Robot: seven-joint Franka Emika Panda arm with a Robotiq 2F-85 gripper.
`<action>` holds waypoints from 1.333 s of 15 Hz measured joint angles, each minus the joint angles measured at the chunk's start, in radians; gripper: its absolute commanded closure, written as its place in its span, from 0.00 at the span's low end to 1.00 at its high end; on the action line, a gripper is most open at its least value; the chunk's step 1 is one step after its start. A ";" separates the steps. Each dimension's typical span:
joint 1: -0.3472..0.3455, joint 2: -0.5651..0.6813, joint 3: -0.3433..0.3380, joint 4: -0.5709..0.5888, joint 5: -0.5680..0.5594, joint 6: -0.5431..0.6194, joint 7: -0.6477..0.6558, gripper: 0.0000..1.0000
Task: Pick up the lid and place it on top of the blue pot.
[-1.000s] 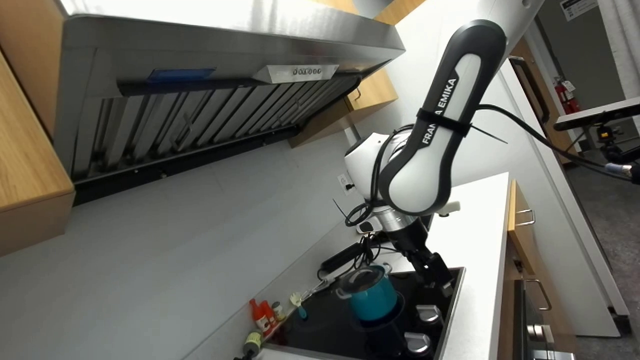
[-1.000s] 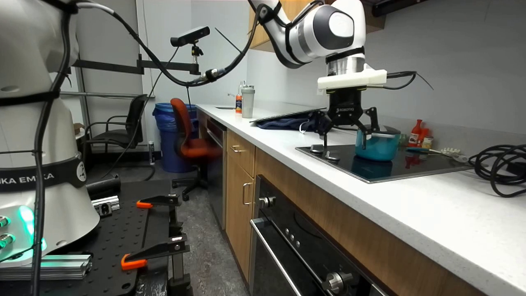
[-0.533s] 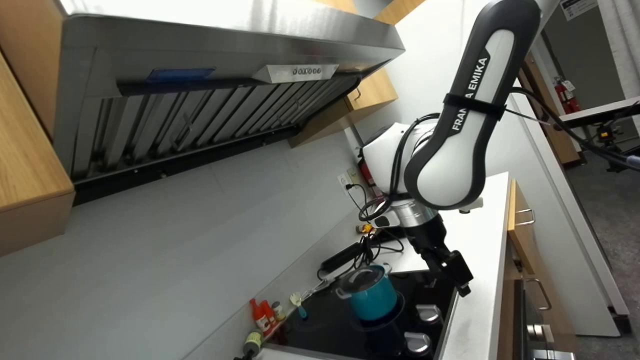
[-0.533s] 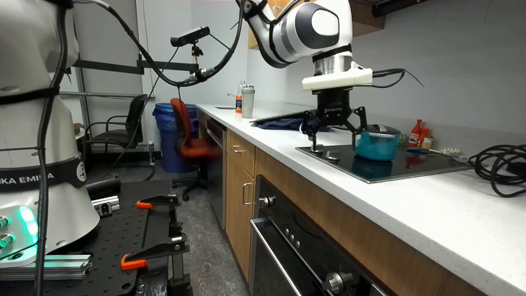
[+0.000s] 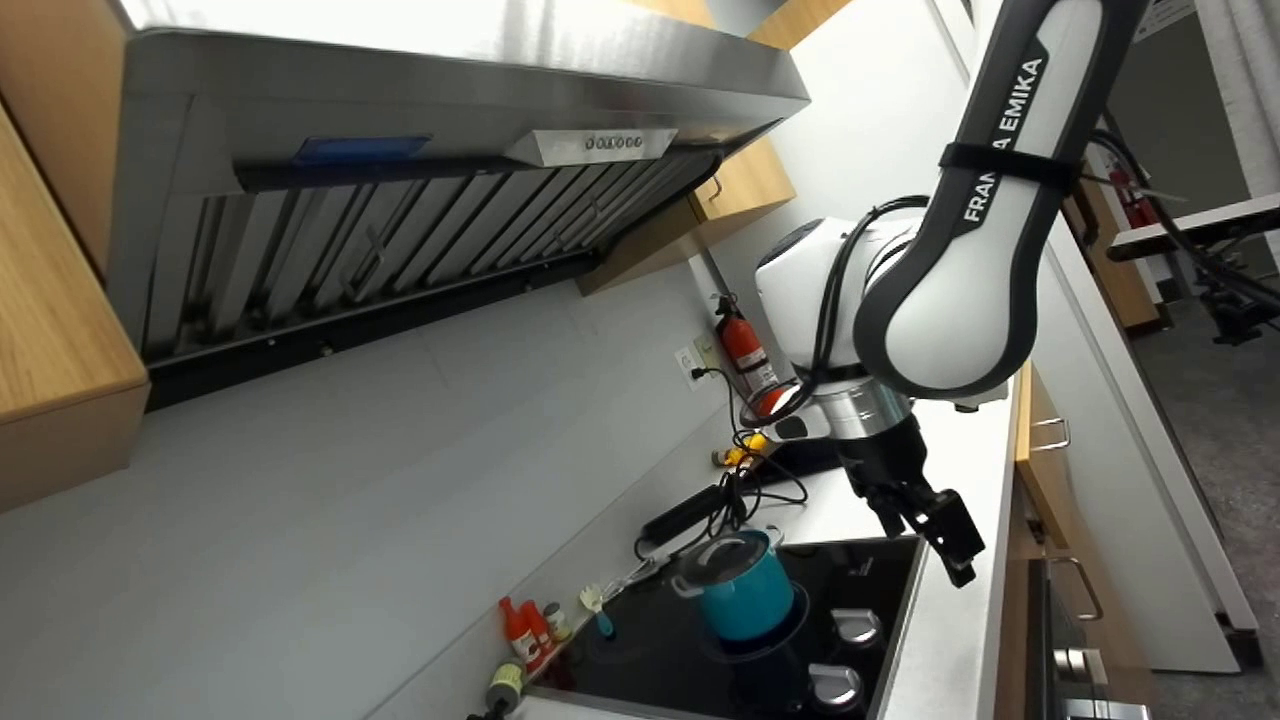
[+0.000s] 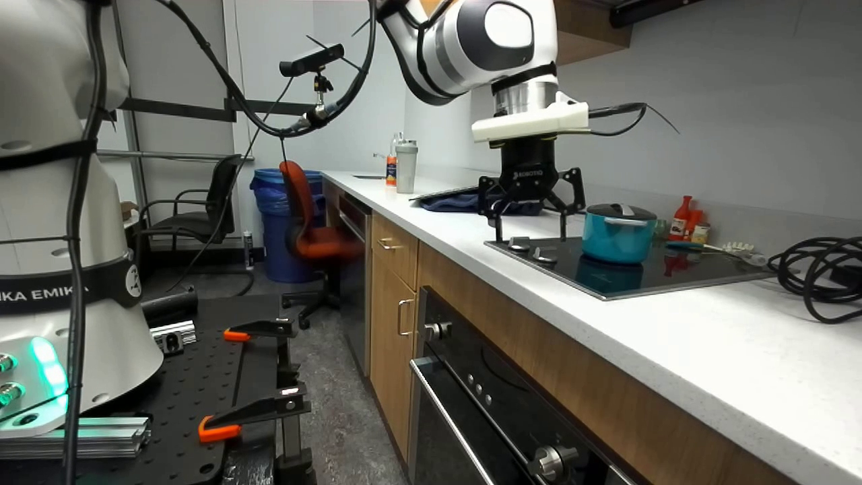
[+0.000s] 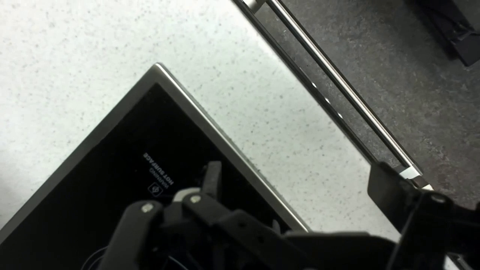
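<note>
The blue pot (image 5: 747,600) stands upright on the black cooktop in both exterior views (image 6: 616,242). The round lid (image 5: 725,558), dark grey here with a handle on top, lies on the pot's rim; it shows there in both exterior views (image 6: 621,211). My gripper (image 6: 531,232) is open and empty, fingers pointing down, beside the pot and apart from it, near the cooktop knobs. In an exterior view the gripper (image 5: 930,548) is right of the pot, by the counter's front. In the wrist view the fingers (image 7: 300,183) are wide apart; pot and lid are out of view.
The cooktop (image 6: 680,276) has knobs (image 5: 857,627) at its front. Red bottles (image 6: 680,219) and a brush (image 6: 737,249) are behind the pot. A cable coil (image 6: 821,269) lies at the right. A range hood (image 5: 420,220) hangs above.
My gripper has moved away from the pot, from partly in front of it in an exterior view to clear of it, with fingers open throughout. The pot and lid have not moved.
</note>
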 measured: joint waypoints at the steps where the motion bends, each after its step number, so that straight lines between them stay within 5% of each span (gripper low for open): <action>1: 0.000 -0.011 -0.002 -0.019 -0.001 0.019 0.004 0.00; 20: 0.000 -0.247 -0.077 -0.318 -0.021 0.366 0.028 0.00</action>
